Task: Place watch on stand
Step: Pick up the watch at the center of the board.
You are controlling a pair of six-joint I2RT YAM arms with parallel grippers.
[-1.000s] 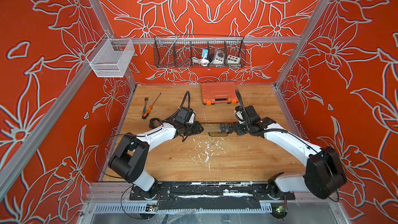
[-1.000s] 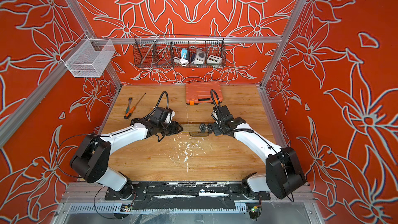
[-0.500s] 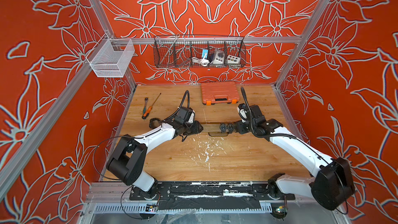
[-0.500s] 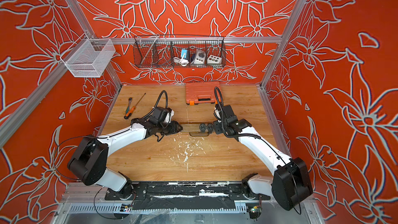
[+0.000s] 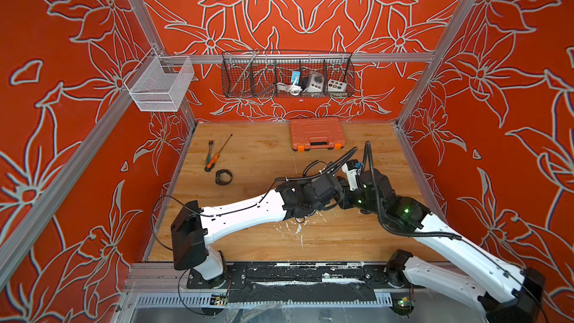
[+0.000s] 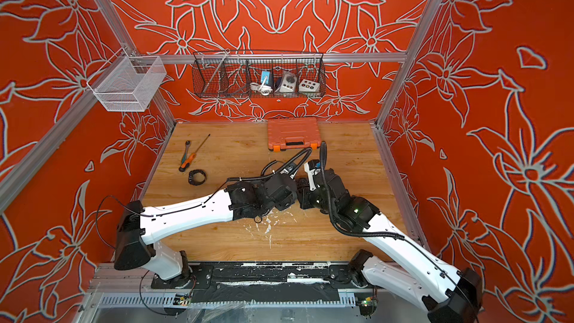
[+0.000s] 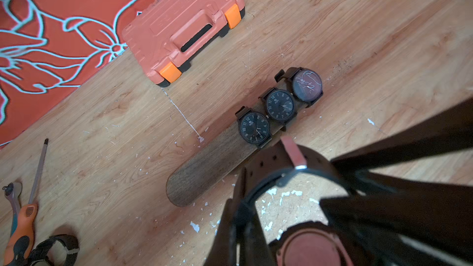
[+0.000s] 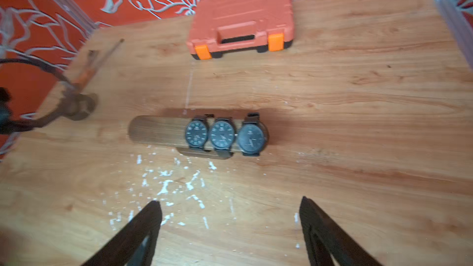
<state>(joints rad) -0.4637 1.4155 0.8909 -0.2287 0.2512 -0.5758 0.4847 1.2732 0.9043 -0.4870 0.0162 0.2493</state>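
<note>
My left fingers (image 7: pixel 409 144), gripping a watch (image 7: pixel 311 246), have swung across beside my open, empty right fingers (image 8: pixel 143 226), so threading the stand (image 7: pixel 204 170), already holding 3, looks next.

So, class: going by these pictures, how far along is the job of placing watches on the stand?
Done: three watches sit side by side at one end of the wooden stand. In hand: the left gripper holds a fourth watch beside the right gripper. Left: seating it, then the watch lying beside the screwdriver. The right gripper is open, empty.
</note>
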